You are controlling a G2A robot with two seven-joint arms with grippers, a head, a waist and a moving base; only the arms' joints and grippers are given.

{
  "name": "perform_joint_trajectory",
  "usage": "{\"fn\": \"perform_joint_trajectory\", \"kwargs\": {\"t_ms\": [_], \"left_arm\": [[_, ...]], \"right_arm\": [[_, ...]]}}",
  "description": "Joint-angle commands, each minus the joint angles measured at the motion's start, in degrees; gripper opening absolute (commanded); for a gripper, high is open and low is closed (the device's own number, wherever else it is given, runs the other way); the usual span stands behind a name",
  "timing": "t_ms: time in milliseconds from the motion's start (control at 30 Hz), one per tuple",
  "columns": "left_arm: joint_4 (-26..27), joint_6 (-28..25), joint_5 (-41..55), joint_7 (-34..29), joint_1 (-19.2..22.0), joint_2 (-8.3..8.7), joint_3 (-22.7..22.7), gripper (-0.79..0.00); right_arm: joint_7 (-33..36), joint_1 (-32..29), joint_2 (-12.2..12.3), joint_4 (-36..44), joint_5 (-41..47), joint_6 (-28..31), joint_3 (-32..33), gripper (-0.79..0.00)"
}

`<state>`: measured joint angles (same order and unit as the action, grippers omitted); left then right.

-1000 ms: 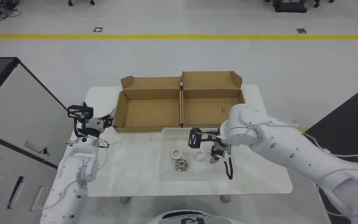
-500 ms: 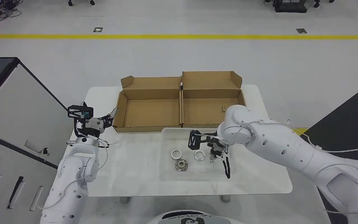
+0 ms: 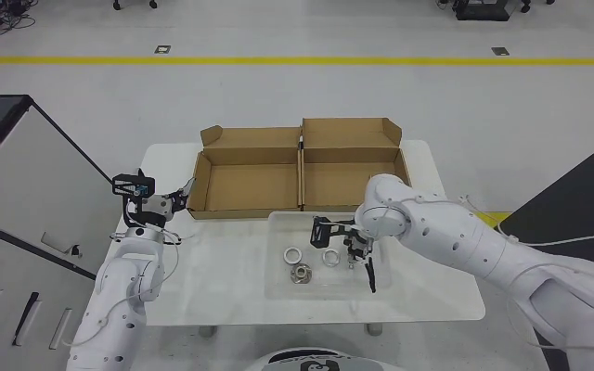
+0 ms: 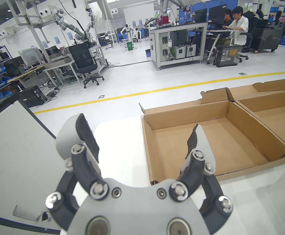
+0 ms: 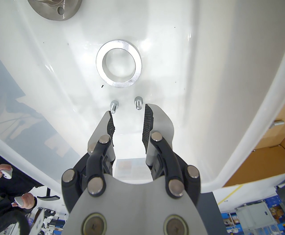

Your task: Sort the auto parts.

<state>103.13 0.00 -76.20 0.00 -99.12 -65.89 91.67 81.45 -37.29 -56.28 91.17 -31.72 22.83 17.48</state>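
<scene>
Inside the white tray (image 5: 224,93) lie the auto parts. One bolt (image 5: 114,105) and the other bolt (image 5: 138,103) sit side by side on the tray floor, near its middle. Just past them, still in the tray, a shiny metal ring (image 5: 119,63) lies flat. Farther along the tray floor we see a round metal part with holes (image 5: 55,9), and from above we spot a second ring (image 3: 292,254) close beside that part. The right gripper (image 5: 128,110) hangs low inside the tray, right over the two bolts. Its fingers are a little way apart and it is holding nothing. One fingertip is just beside the first bolt, but we cannot tell if they touch. The tray sits on a white table (image 3: 232,287). Behind the tray's far side are two brown boxes with their tops open. The near box (image 3: 348,181) stands just beside the tray's far rim, and a small metal piece (image 3: 369,176) lies in it. The far box (image 3: 246,181) stands next to it, off to the left of the tray. The left gripper (image 4: 139,124) is well apart from the tray, past the outer corner of the far box. Its fingers are spread wide and nothing is in them.
</scene>
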Motion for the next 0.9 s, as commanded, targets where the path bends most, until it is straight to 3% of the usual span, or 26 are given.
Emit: {"fn": "perform_joint_trajectory", "kwargs": {"t_ms": [0,867], "left_arm": [[0.0,0.0,0.0,0.0,0.0,0.0,0.0,0.0],[0.0,0.0,0.0,0.0,0.0,0.0,0.0,0.0]], "right_arm": [[0.1,0.2,-0.3,-0.6,0.1,0.0,-0.4,-0.474],[-0.5,1.3,-2.5,-5.1,0.6,0.2,-2.2,-0.511]]}}
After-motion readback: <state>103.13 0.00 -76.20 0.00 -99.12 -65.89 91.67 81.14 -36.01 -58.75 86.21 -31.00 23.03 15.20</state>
